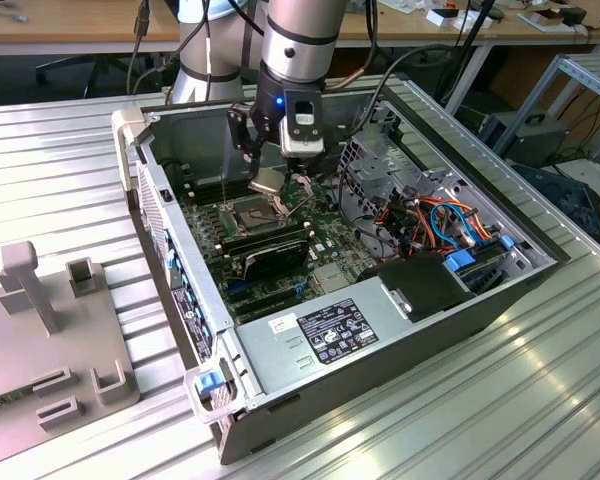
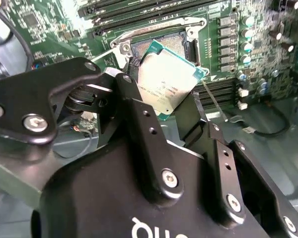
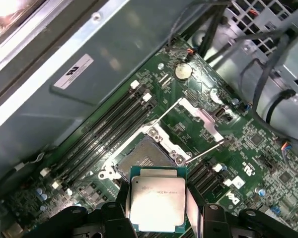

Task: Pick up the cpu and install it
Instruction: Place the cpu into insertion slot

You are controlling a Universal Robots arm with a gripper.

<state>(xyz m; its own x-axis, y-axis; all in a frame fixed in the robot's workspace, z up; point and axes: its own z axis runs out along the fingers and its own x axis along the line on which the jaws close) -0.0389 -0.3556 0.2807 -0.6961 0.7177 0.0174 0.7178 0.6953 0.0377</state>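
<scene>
Socket (image 1: 252, 210) lay open and empty. Just above and right of it in the exterior view, the gripper (image 1: 268, 170) clamped the cpu (image 1: 267, 182) by its edges, tilted. Transport stage, I judged: seating wanted it level and square.

A ribbed, silver-grey metal table (image 1: 540, 390) carries everything. Its grooved slats run out on all sides of the open computer case (image 1: 400, 375), which lies on its side directly on the table, below the gripper (image 1: 266, 182). Well apart from the gripper, outside the case and toward the exterior view's left, a flat grey fixture plate (image 1: 80, 340) also rests on the table, bearing an upright T-shaped post (image 1: 25, 285) and several small U-shaped holders (image 1: 85, 278).
</scene>
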